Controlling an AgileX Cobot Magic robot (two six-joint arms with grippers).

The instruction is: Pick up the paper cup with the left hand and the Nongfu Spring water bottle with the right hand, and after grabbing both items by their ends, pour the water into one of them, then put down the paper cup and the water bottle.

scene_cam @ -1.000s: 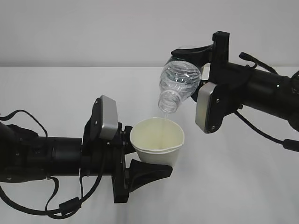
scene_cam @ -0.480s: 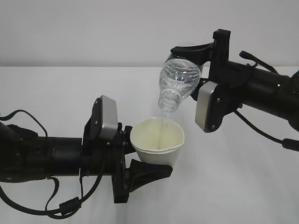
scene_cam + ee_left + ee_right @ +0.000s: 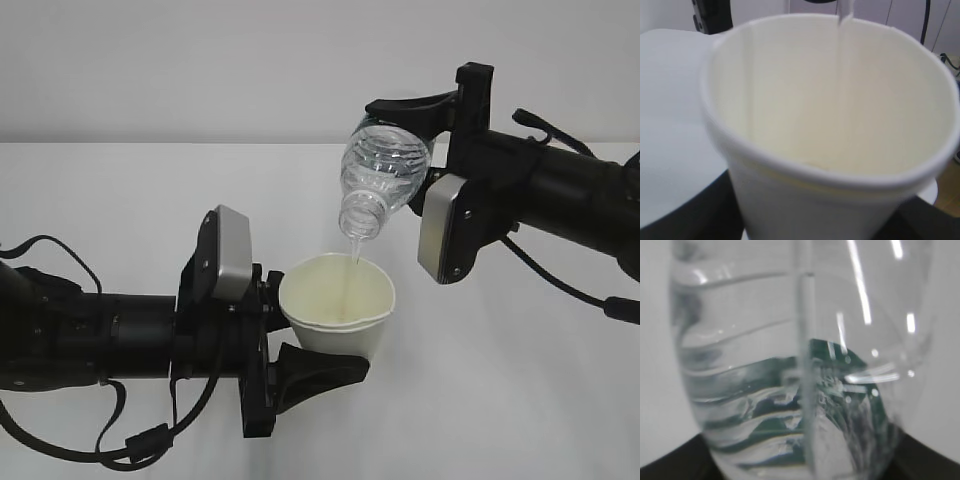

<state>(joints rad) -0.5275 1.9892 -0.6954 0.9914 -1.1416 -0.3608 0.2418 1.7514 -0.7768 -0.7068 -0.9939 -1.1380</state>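
Paper cup (image 3: 338, 310), tapered and cream, gripped by left hand (image 3: 300, 345); right hand (image 3: 415, 150) clamps ribbed clear bottle (image 3: 380, 180).

The Nongfu Spring water bottle (image 3: 383, 180) has tipped slightly steeper since pouring began.

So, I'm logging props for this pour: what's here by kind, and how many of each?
Paper cup: 1
Water bottle: 1
Grippers: 2, the left gripper holding the cup and the right gripper holding the bottle
Total: 4
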